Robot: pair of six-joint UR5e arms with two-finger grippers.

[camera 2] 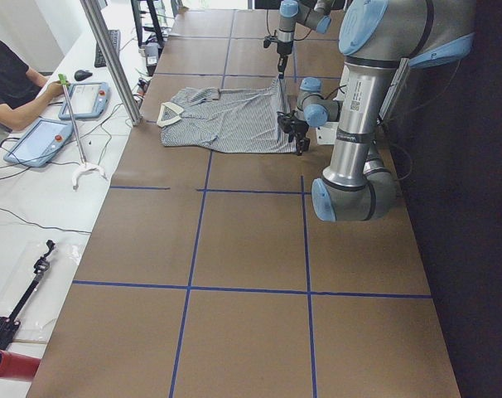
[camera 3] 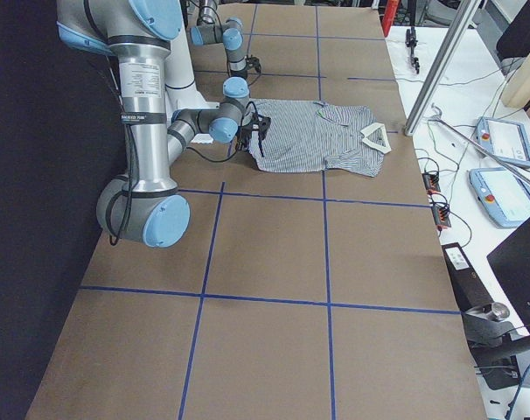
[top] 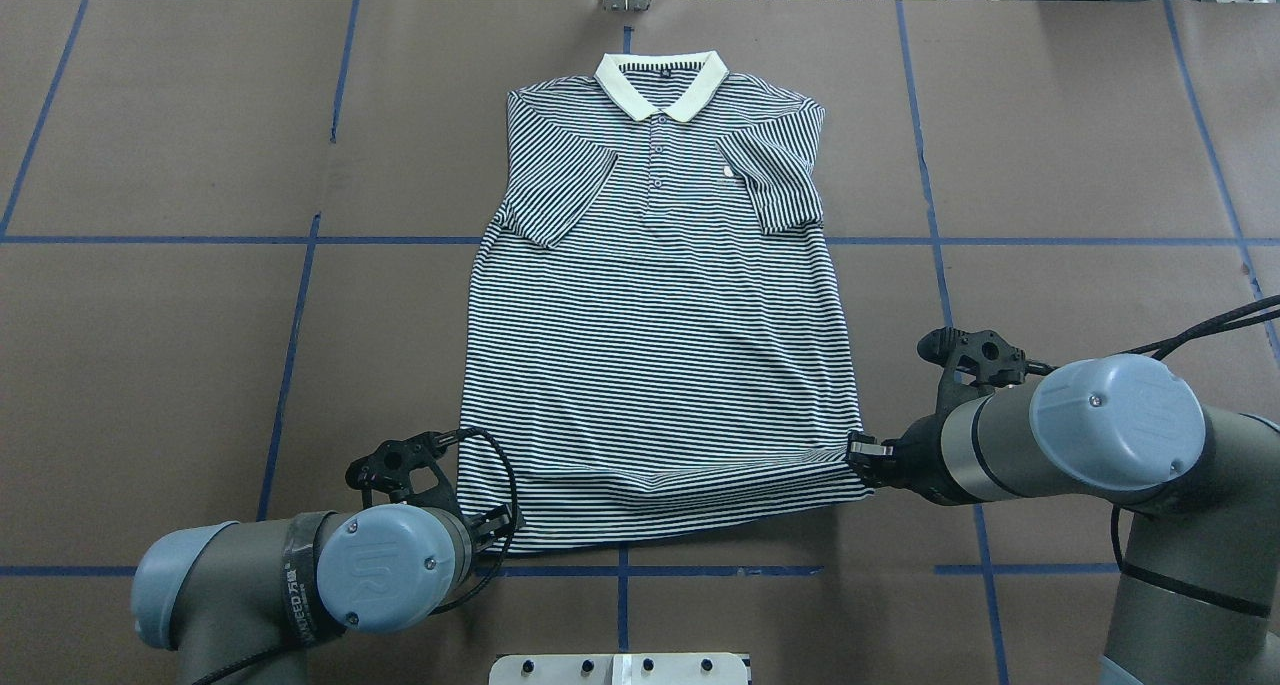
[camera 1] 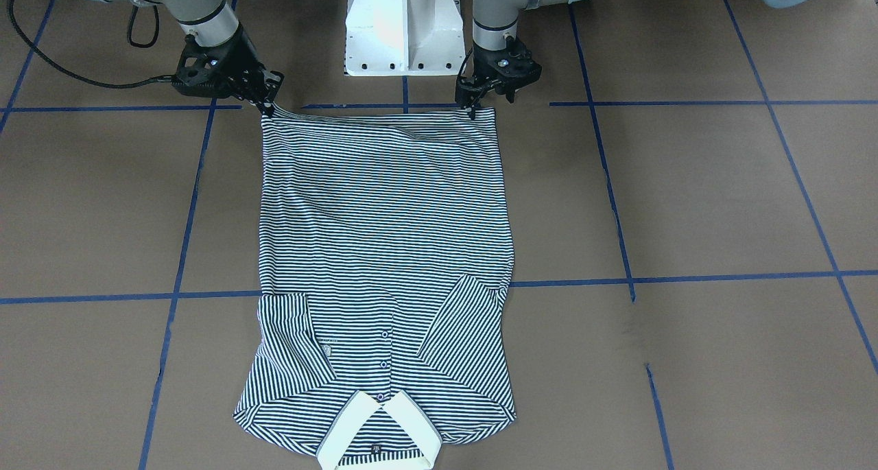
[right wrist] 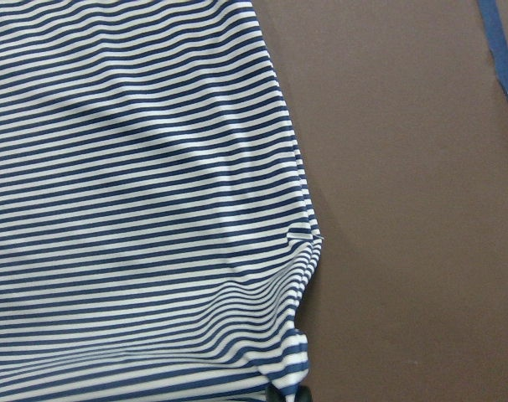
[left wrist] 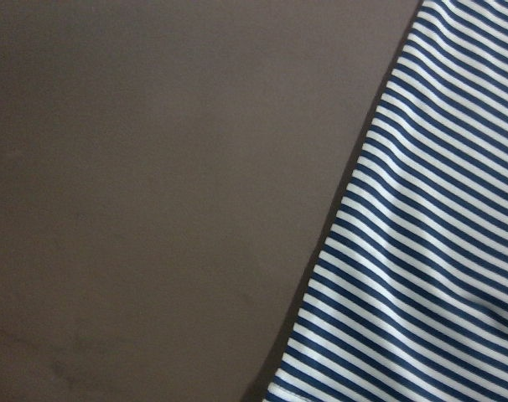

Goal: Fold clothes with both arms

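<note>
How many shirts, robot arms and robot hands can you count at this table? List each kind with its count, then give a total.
polo shirt: 1
robot arms: 2 (left arm, right arm)
hands: 2 (left hand, right hand)
Total: 5

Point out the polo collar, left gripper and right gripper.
collar [top: 700,93], overhead view, cream flap beside the placket.
left gripper [camera 1: 472,108], front-facing view, between fingertips at polo shirt [camera 1: 384,202] hem corner.
right gripper [camera 1: 267,106], front-facing view, between fingertips at other hem corner.
</note>
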